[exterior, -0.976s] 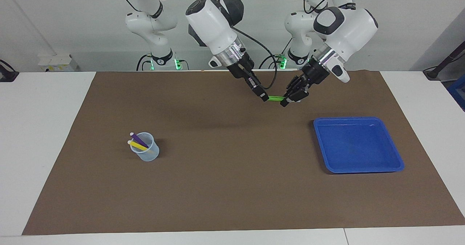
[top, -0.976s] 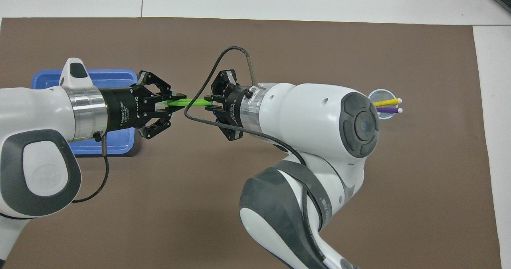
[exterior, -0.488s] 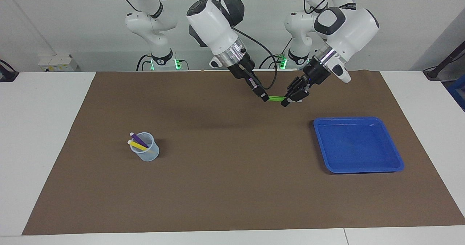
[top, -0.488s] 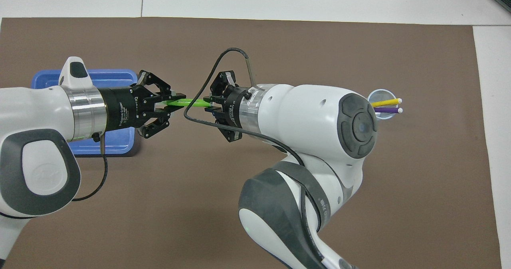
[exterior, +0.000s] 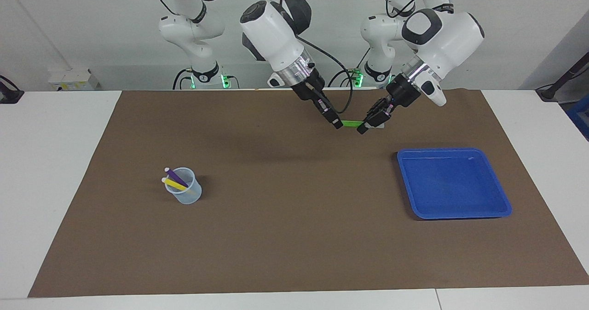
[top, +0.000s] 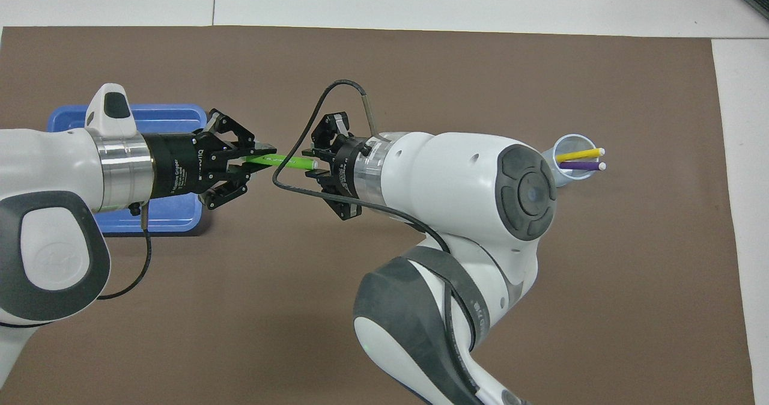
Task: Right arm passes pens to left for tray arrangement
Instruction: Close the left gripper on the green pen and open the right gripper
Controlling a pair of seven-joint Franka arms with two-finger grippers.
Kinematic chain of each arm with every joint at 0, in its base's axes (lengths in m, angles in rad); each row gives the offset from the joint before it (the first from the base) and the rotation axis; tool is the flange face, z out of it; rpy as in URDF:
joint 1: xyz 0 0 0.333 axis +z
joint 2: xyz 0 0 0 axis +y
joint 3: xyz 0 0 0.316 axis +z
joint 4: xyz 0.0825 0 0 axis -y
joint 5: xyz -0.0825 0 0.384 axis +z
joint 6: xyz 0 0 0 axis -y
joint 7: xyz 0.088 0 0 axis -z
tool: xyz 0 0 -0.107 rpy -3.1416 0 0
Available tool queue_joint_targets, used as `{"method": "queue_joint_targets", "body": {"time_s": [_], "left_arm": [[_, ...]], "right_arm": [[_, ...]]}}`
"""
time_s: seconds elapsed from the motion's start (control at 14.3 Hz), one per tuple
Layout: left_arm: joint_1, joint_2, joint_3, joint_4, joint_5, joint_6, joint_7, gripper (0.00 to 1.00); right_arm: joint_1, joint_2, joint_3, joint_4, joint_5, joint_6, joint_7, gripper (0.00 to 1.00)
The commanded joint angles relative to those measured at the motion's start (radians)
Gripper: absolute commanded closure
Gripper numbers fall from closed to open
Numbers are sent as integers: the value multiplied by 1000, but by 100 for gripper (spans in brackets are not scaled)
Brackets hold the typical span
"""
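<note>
While held level above brown mat, slim bright green marker pen (top: 282, 162) is gripped at one end by left pincer (top: 264, 155); right pincer (exterior: 338, 124) at other end, grip cannot be told. Shallow blue plastic tray (exterior: 499, 191) is set toward left arm's end of worktop.

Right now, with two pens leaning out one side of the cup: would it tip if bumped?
Probably. The cup looks thin, clear and light, and the yellow pen and purple pen lean past its rim on one side. It would likely slide or topple.

text: white lettering on left tool (top: 264, 155) black collar | legibility: too small to read | other labels, brands, numbers or signs: none readable in either view
</note>
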Motion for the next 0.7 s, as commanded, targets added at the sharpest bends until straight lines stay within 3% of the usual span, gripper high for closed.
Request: {"method": "queue_joint_targets", "body": {"time_s": [0.0, 0.07, 0.14, 0.49, 0.63], "left_arm": [[22, -16, 4, -17, 6, -72, 82, 100], [42, -16, 4, -16, 28, -86, 99, 100], [45, -16, 4, -16, 74, -100, 131, 100], [87, -2, 2, 13, 382, -169, 397, 100], [128, 27, 2, 24, 409, -187, 459, 100]], "right_arm": [[-15, 7, -3, 12, 9, 26, -31, 38], [-16, 7, -3, 13, 9, 20, -31, 5], [-19, 7, -3, 15, 7, 14, -32, 0], [-32, 7, -4, 17, 3, -29, -72, 0], [-58, 7, -4, 21, 3, -66, -121, 0]]}}
